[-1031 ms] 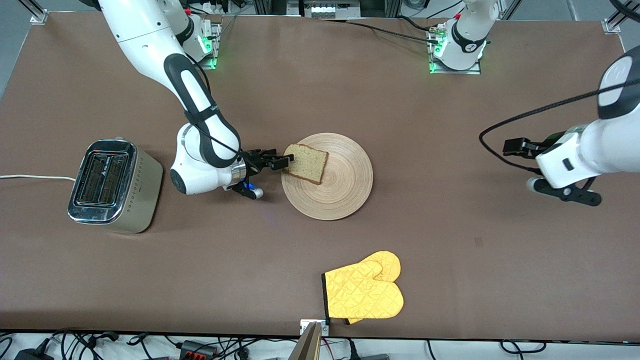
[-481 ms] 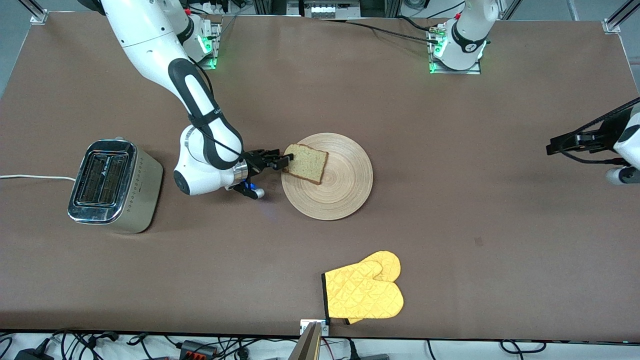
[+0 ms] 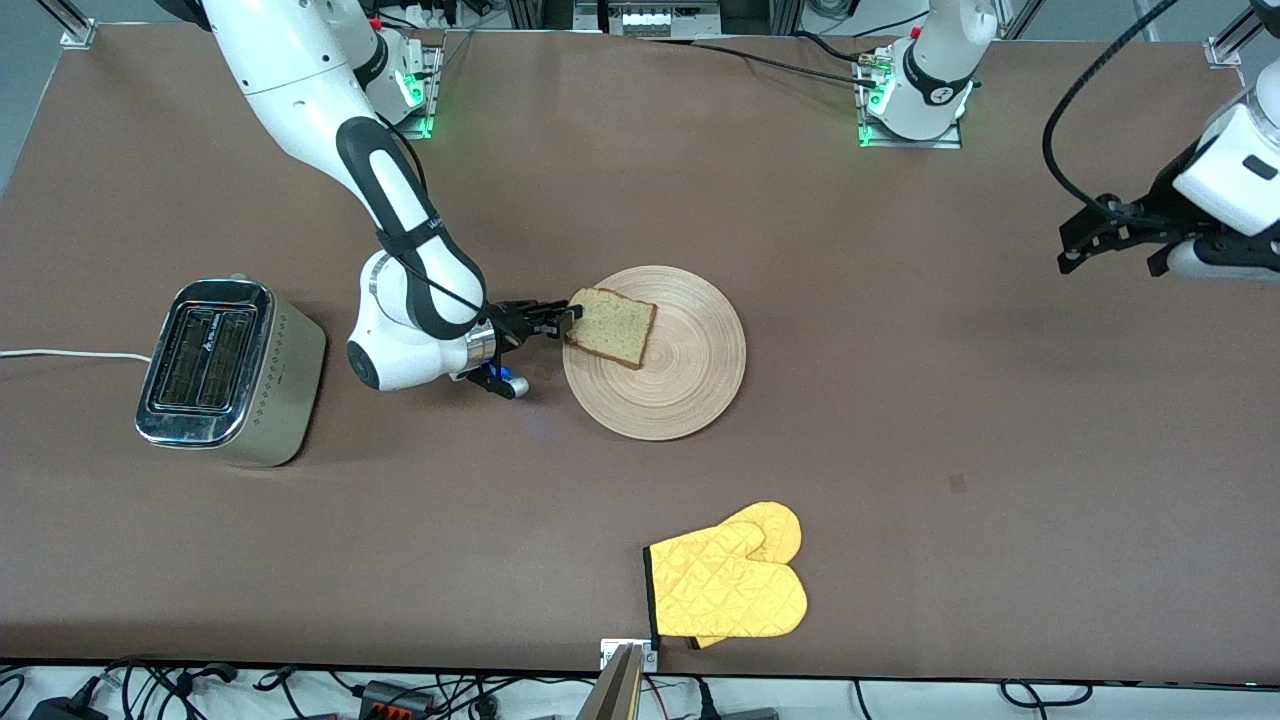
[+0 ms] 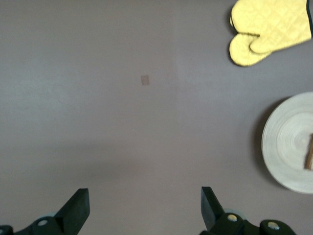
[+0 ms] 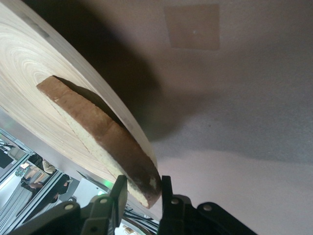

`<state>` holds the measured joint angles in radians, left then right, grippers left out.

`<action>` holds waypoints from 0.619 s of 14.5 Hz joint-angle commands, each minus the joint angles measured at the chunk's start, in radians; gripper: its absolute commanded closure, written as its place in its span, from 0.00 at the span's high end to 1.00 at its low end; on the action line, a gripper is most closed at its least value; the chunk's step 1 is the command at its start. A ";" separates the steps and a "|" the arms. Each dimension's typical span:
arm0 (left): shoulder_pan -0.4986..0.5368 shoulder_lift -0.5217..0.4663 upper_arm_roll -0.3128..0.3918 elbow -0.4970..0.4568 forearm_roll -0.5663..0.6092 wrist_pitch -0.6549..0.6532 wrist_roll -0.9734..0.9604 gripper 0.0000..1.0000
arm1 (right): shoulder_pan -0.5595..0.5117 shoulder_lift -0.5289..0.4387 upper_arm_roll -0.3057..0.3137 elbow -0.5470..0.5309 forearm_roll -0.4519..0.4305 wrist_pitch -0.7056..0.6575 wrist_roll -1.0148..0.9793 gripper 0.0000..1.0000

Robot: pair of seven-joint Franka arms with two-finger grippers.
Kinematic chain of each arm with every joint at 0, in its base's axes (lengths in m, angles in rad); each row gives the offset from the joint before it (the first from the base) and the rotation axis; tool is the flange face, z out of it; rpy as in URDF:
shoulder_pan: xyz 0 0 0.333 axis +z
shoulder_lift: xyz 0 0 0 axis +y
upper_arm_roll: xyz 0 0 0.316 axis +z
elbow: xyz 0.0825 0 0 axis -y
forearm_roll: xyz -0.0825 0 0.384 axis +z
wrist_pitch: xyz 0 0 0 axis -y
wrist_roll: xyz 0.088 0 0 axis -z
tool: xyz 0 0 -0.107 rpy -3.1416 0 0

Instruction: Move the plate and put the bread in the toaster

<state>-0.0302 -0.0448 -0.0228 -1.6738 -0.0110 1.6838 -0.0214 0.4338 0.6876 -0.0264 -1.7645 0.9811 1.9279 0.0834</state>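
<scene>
Bread (image 3: pixel 613 327) on plate (image 3: pixel 690 390): corner pinched by right gripper (image 3: pixel 570 318). Left gripper (image 4: pixel 145 208) spread wide, holding nothing, over bare table (image 3: pixel 900 420).

A wide brown matte surface (image 3: pixel 900 420) is seen. A boxy chrome-topped beige toaster (image 3: pixel 228 372) is placed at middle left of the frame, a white cord (image 3: pixel 60 354) trailing from it. A round tan wooden plate (image 3: pixel 680 380) lies at centre. A yellow quilted oven mitt (image 3: pixel 728 586) is laid at lower centre.
</scene>
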 commanded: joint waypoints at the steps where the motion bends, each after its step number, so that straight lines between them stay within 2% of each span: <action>1: -0.010 -0.014 0.012 -0.020 0.003 0.008 0.060 1.00 | 0.010 0.001 -0.004 0.002 0.036 0.008 0.007 0.18; 5: -0.017 0.000 0.012 -0.001 0.006 0.008 0.052 1.00 | 0.010 -0.006 -0.006 0.020 0.039 -0.001 0.012 0.00; 6: -0.017 0.011 0.012 0.008 0.006 0.008 0.052 1.00 | 0.010 -0.014 -0.007 0.037 0.030 -0.006 0.053 0.00; 7: -0.017 0.017 0.011 0.017 0.006 0.008 0.052 1.00 | 0.010 -0.031 -0.013 0.066 0.001 -0.009 0.114 0.00; 9: -0.017 0.031 0.009 0.038 0.006 0.007 0.051 1.00 | 0.014 -0.060 -0.009 0.115 -0.169 -0.029 0.198 0.00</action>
<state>-0.0371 -0.0387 -0.0209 -1.6763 -0.0110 1.6914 0.0113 0.4343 0.6731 -0.0287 -1.6932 0.9277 1.9237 0.1808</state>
